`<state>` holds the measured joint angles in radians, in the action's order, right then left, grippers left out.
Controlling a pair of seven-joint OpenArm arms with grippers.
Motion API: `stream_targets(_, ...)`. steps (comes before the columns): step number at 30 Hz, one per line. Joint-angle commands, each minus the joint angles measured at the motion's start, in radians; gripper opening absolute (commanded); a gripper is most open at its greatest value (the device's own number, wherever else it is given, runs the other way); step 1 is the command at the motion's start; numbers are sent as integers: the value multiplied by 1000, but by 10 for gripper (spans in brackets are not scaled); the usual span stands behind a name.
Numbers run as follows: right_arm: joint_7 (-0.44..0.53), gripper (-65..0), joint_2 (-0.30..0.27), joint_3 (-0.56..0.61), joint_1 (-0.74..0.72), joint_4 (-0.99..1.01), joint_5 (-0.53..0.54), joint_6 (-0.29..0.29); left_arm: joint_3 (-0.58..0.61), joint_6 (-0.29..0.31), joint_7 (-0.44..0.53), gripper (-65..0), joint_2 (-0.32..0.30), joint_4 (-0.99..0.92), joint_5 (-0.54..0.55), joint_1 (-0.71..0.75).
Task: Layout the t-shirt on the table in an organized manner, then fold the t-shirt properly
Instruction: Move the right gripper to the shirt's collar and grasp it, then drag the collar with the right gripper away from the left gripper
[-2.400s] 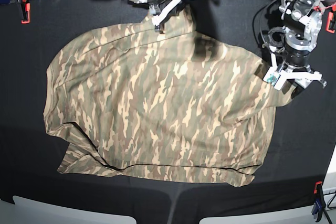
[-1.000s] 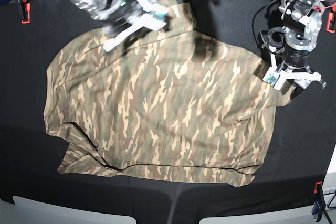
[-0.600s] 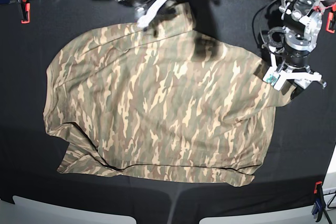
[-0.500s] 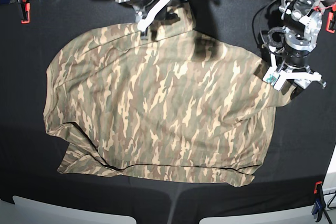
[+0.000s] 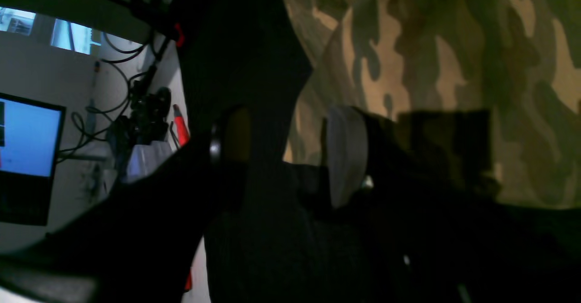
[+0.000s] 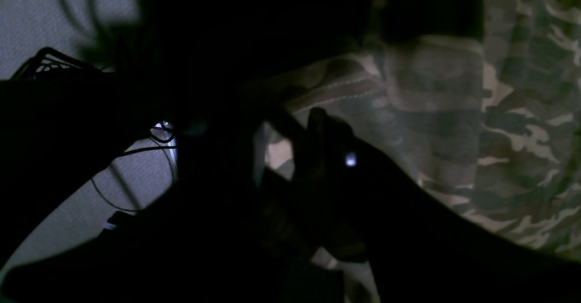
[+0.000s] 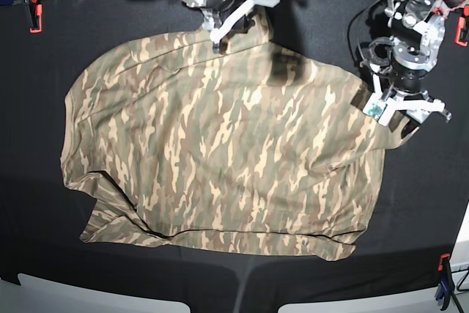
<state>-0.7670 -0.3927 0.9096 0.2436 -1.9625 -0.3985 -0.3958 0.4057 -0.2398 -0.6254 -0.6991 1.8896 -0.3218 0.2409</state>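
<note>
Black table [image 7: 44, 108]: t-shirt [image 7: 220, 152] edges apparently between both grippers' jaws

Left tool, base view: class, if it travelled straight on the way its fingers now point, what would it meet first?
Most likely the t-shirt: the left tool points down at the shirt's edge with its jaws apart. Depth is unclear, so it may meet the black table beside that edge instead.

Lab: clamped black table [image 7: 88, 42], monitor [image 5: 27, 139], cables [image 5: 136, 89].
</note>
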Motion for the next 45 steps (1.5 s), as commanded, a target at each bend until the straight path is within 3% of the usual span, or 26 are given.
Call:
stream_targets(1,21,-458,7,0,-6,-18,0,11,-8,-19,20,-390,-13,18,-18,-8)
stream_targets(7,36,-650,19,1,-9,-18,1,12,-8,-19,21,-390,-13,18,-18,-9)
stream_targets(12,43,-650,42,1,-8,-29,-32,14,-8,-19,20,-390,-14,18,-18,-9)
stream_targets(16,-44,-650,37,0,-8,-87,-104,47,-8,-18,20,-390,-13,18,-18,-9)
stream_targets(22,-154,-650,-40,0,-8,-208,-124,83,-8,-18,20,-390,-14,18,-18,-9)
stream_targets(26,-237,-650,-124,0,-8,-270,-171,83,-8,-18,20,-390,-14,18,-19,-9)
stream_targets(29,-353,-650,-193,0,-8,-293,-201,112,-8,-18,20,-390,-14,18,-18,-8)
stream_targets(31,-353,-650,-237,-17,1,-293,-233,128,-8,-19,20,-390,-14,18,-19,-8)
stream_targets(38,-352,-650,-344,-282,91,-293,-220,132,-8,-18,8,-390,-14,18,-19,-8)
stream_targets(45,-302,-650,-406,-624,171,-293,-68,131,-8,-19,8,-390,-13,18,-18,-8)
